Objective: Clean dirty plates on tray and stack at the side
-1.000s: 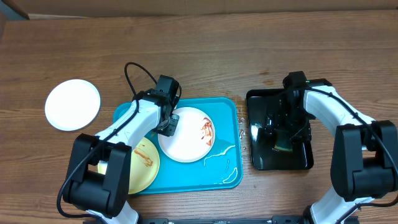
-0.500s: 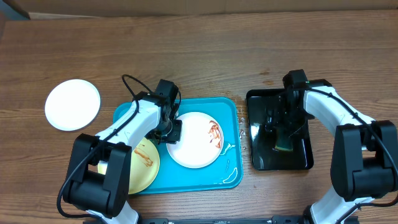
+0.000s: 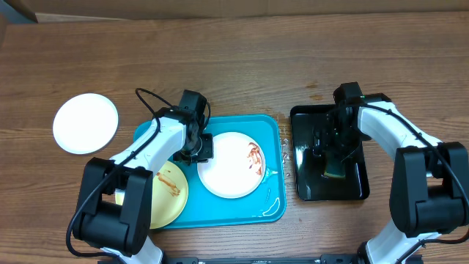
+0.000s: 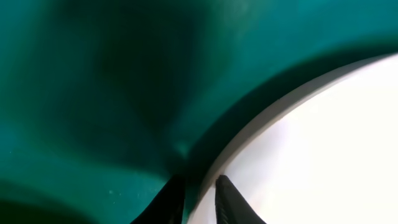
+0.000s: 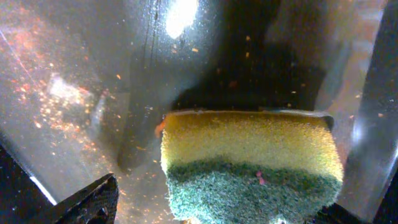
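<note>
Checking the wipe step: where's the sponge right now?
Overhead view, right side: the sponge lies in the black tray, right of the turquoise tray, directly under the right gripper, between its open fingers.

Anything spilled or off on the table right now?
Yes: clear liquid streaks pool on the turquoise tray right of the sauce-smeared white plate, and droplets dot the table between it and the black tray.
</note>
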`<state>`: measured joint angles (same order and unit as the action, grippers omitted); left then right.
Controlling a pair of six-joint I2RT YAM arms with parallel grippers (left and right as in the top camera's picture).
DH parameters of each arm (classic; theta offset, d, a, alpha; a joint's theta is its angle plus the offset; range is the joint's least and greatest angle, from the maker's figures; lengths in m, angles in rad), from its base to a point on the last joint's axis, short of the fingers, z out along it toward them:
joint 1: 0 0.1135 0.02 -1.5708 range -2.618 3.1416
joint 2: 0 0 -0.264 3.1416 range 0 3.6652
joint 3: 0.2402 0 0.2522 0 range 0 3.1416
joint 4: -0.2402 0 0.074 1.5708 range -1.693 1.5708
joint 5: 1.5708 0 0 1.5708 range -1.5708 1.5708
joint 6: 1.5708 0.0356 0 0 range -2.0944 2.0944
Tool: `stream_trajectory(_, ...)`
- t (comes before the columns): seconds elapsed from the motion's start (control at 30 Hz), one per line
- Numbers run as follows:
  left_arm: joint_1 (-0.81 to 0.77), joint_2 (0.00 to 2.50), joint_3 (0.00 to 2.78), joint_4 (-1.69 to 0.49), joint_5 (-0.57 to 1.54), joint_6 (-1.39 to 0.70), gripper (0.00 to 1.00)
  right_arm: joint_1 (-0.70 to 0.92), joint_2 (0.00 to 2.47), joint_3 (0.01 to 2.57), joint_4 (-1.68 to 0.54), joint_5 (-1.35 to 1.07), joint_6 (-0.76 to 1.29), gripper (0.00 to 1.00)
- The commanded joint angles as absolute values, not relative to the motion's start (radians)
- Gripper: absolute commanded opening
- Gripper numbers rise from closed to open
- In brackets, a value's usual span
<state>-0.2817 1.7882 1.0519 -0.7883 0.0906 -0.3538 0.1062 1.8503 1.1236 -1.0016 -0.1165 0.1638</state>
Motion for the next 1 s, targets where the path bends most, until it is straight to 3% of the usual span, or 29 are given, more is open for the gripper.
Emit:
stream_trajectory(0.0, -0.291, 1.797, 1.046, -0.808, 0.028, -0.478, 0.16, 0.109, 1.831, 1.118, -0.995, -0.136, 0.156, 0.83)
stream_trajectory(0.1, -0.291, 1.797, 1.046, -0.832, 0.023, -0.549, 0.05, 0.109, 1.831, 1.118, -0.996, -0.136, 0.156, 0.84)
stream_trajectory(0.2, -0.291, 1.797, 1.046, -0.836, 0.019, -0.563, 0.04, 0.109, 1.831, 1.118, -0.995, -0.136, 0.156, 0.84)
stream_trajectory(0.37, -0.291, 1.797, 1.046, -0.836, 0.018, -0.555, 0.09, 0.109, 1.831, 1.118, -0.984, -0.135, 0.156, 0.87)
stream_trajectory(0.5, -0.291, 1.797, 1.046, -0.825, 0.015, -0.429, 0.15, 0.109, 1.831, 1.118, -0.981, -0.135, 0.156, 0.80)
stream_trajectory(0.63, -0.291, 1.797, 1.046, -0.836, 0.011, -0.396, 0.17, 0.109, 1.831, 1.118, -1.000, -0.136, 0.156, 0.65)
stream_trajectory(0.7, -0.291, 1.797, 1.046, -0.841, 0.011, -0.379, 0.17, 0.109, 1.831, 1.117, -1.008, -0.135, 0.156, 0.39)
stream_trajectory(0.77, -0.291, 1.797, 1.046, -0.843, 0.011, -0.356, 0.18, 0.109, 1.831, 1.115, -1.011, -0.136, 0.156, 0.26)
stream_trajectory(0.83, -0.291, 1.797, 1.046, -0.847, 0.012, -0.340, 0.19, 0.109, 1.831, 1.114, -1.005, -0.136, 0.156, 0.33)
stream_trajectory(0.87, -0.291, 1.797, 1.046, -0.849, 0.012, -0.335, 0.21, 0.109, 1.831, 1.114, -1.000, -0.136, 0.156, 0.56)
stream_trajectory(0.9, -0.291, 1.797, 1.046, -0.853, 0.011, -0.333, 0.22, 0.109, 1.831, 1.114, -0.996, -0.136, 0.156, 0.66)
stream_trajectory(0.97, -0.293, 1.797, 1.046, -0.861, 0.012, -0.324, 0.23, 0.109, 1.831, 1.115, -0.986, -0.136, 0.155, 0.72)
